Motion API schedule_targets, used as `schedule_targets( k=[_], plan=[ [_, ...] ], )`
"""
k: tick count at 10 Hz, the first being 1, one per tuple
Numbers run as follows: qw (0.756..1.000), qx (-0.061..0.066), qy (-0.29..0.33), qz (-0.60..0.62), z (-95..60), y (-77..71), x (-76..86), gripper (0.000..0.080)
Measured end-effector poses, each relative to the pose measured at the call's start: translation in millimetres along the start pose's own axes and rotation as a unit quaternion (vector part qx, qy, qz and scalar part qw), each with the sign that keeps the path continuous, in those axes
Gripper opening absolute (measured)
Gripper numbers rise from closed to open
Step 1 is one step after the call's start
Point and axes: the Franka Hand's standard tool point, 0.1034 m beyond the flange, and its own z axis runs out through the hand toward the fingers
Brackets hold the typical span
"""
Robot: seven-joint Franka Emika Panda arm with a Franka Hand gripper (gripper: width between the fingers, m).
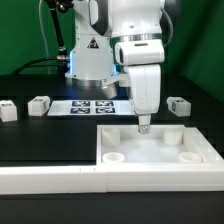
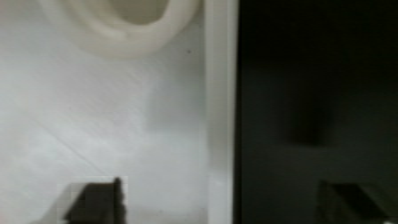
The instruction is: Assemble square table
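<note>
The square table top (image 1: 160, 150) is a white tray with a raised rim and round corner sockets, lying at the front of the exterior view's right. My gripper (image 1: 143, 128) is down at its far rim, open. In the wrist view the gripper (image 2: 222, 205) straddles the rim (image 2: 221, 110): one finger (image 2: 98, 203) is over the white top, the other (image 2: 349, 203) is over the black table. A corner socket (image 2: 125, 22) shows ahead. Three white tagged legs lie on the table: two at the left (image 1: 8, 110) (image 1: 40, 104) and one at the right (image 1: 180, 104).
The marker board (image 1: 95, 105) lies at the back middle, in front of the robot base (image 1: 88, 60). The long white L-shaped wall (image 1: 50, 180) runs along the front and up the table top's right side. A black table (image 1: 50, 135) lies beneath it all.
</note>
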Motion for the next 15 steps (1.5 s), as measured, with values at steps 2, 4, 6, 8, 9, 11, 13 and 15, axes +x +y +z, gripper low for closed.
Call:
schedule_targets(
  k=[2,4,6,8,9,11,13,15],
  plan=[
    [1.000,0.000,0.000,0.000,0.1,-0.1,0.0,0.0622],
    [1.000,0.000,0.000,0.000,0.1,-0.1,-0.1,0.0644],
    [1.000,0.000,0.000,0.000,0.2,-0.2,-0.1,0.0649],
    [1.000,-0.002,0.001,0.017,-1.6,-0.3,1.1,0.0649],
    [0.997,-0.010,0.002,0.081,-13.4,-5.9,8.0,0.0649],
    [0.986,-0.008,-0.006,0.164,-41.9,-13.3,28.6,0.0649],
    [0.964,-0.011,0.001,0.267,-51.1,-18.4,55.3,0.0649],
    [0.951,-0.012,0.007,0.308,-48.4,-16.8,54.2,0.0649]
  ],
)
